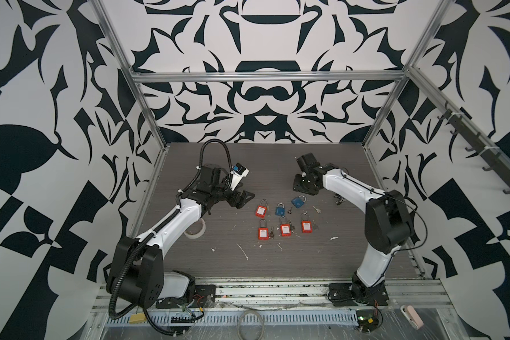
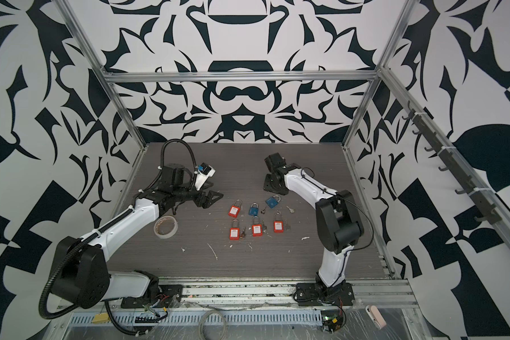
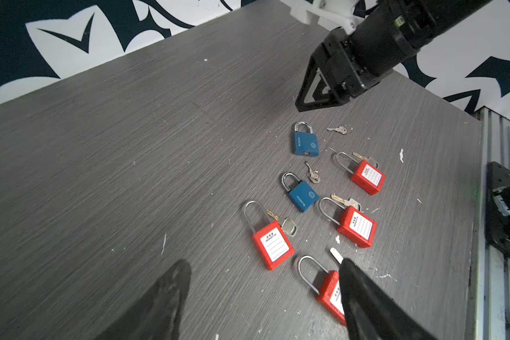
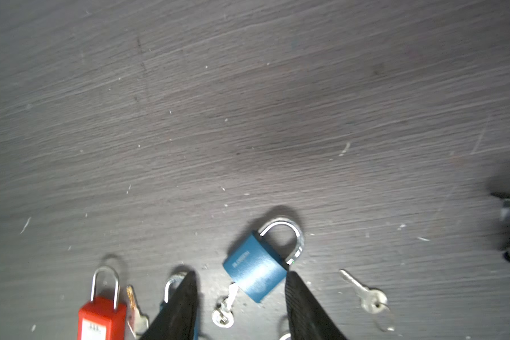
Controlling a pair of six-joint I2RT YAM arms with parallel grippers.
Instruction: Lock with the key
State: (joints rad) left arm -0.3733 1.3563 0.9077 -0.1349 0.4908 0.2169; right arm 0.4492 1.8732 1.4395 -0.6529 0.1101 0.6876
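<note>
Two blue padlocks and several red ones lie in a cluster mid-table, with loose keys among them. My right gripper (image 4: 240, 279) hovers open just above the tilted blue padlock (image 4: 256, 270) (image 1: 298, 202), holding nothing. A small silver key (image 4: 228, 300) lies by that lock's base, and another key (image 4: 365, 294) lies to its side. The second blue padlock (image 3: 301, 194) is partly hidden behind a finger in the right wrist view. My left gripper (image 1: 243, 198) (image 3: 264, 265) stands open and empty, left of the cluster, near a red padlock (image 1: 261, 210).
A roll of clear tape (image 2: 165, 226) lies beside the left forearm. A bunch of keys (image 1: 339, 200) sits behind the right arm. Red padlocks (image 1: 284, 229) with keys beside them form the front row. White scraps dot the grey table (image 1: 233, 265).
</note>
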